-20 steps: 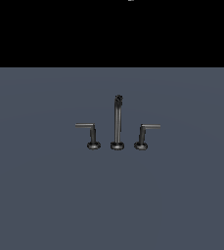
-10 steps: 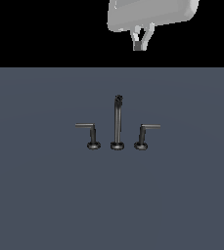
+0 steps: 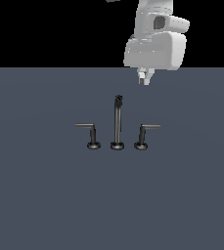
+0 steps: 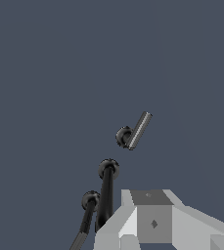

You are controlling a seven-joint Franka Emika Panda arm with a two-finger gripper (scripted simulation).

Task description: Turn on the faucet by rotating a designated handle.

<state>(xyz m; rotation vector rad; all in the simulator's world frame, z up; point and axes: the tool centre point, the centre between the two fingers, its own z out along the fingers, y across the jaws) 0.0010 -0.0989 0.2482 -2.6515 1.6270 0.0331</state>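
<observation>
So my gripper (image 3: 144, 79) is hanging well above the faucet (image 3: 117, 124), roughly over the handle (image 3: 145, 133) I'm meant to turn, the lever with its arm pointing toward the exterior view's right. It sits on the flat grey surface (image 3: 45, 195), just beside the spout (image 3: 117, 119), with the twin lever (image 3: 89, 133) on the spout's other side. Nothing touched yet.

Fingers look close together with nothing between them, and though they're tiny in the exterior view, the wrist view does show the tips, so honestly I can tell.

Worries: the spout is tall and right next door, so coming down slightly off could clip it. The lever arm is thin, so a sloppy push could slide off its end. And picking the twin by mistake would be dumb.
</observation>
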